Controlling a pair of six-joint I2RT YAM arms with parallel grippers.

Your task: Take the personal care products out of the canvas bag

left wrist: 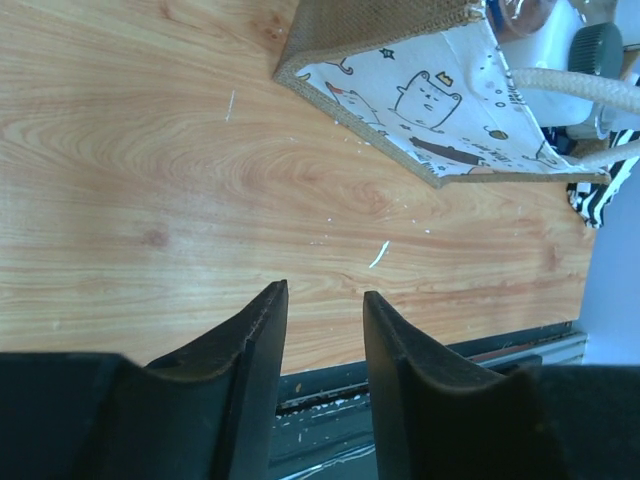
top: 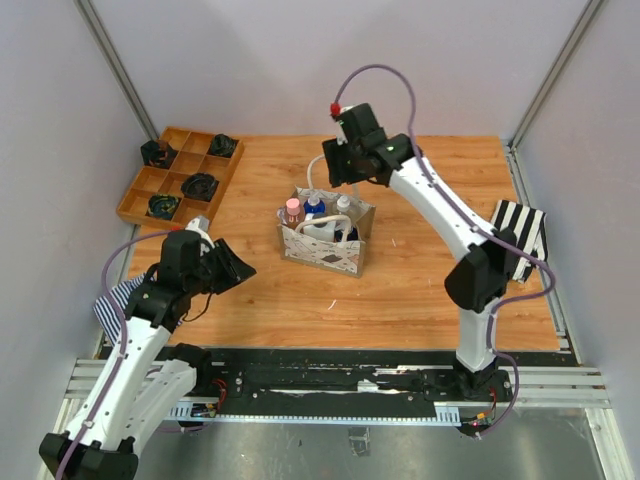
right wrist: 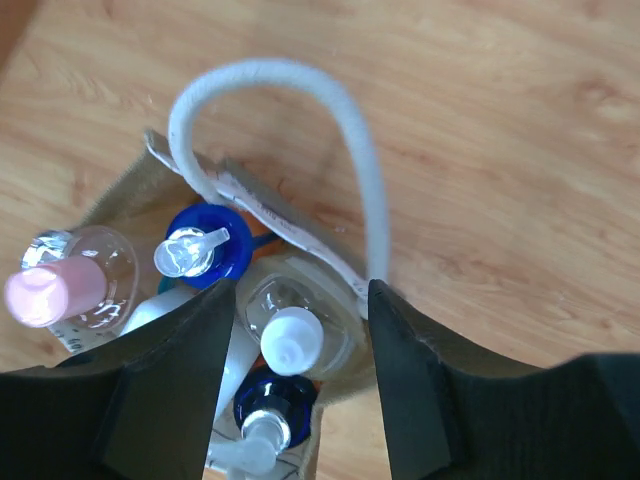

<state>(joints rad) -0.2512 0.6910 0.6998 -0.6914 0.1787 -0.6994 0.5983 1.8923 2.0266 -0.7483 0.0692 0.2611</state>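
Note:
The canvas bag (top: 330,250) stands upright mid-table with several bottles in it. In the right wrist view I look down into the bag (right wrist: 120,195): a clear bottle with a pink cap (right wrist: 55,290), a blue-capped one (right wrist: 200,250), a clear squarish one with a white cap (right wrist: 293,335) and another blue-capped one (right wrist: 270,410). My right gripper (right wrist: 300,300) is open just above the bag, its fingers either side of the white-capped bottle, not touching it. A white rope handle (right wrist: 340,150) arches beside it. My left gripper (left wrist: 325,290) is open and empty over bare wood, left of the bag (left wrist: 420,100).
A compartmented wooden tray (top: 150,185) with small black objects sits at the back left. A striped folded cloth (top: 520,235) lies at the right edge, another (top: 115,300) under my left arm. The black rail (top: 350,375) runs along the near edge.

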